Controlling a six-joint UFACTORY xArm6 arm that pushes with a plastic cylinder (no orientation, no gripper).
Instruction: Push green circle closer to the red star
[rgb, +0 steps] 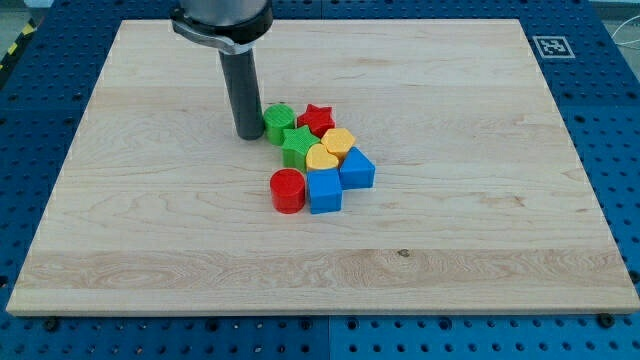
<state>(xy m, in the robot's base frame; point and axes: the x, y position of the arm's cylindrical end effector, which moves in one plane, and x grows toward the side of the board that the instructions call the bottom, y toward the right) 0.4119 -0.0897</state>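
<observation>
Wooden board (150, 200), centre: my tip (247, 135) — no pincer — touches green circle (277, 122), nearly against red star (318, 119) — little left.

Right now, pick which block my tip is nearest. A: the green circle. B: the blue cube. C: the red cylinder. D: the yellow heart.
A: my tip stands right beside the green circle, on its side toward the view's left, while the blue cube, red cylinder and yellow heart lie farther toward the view's bottom right.
</observation>
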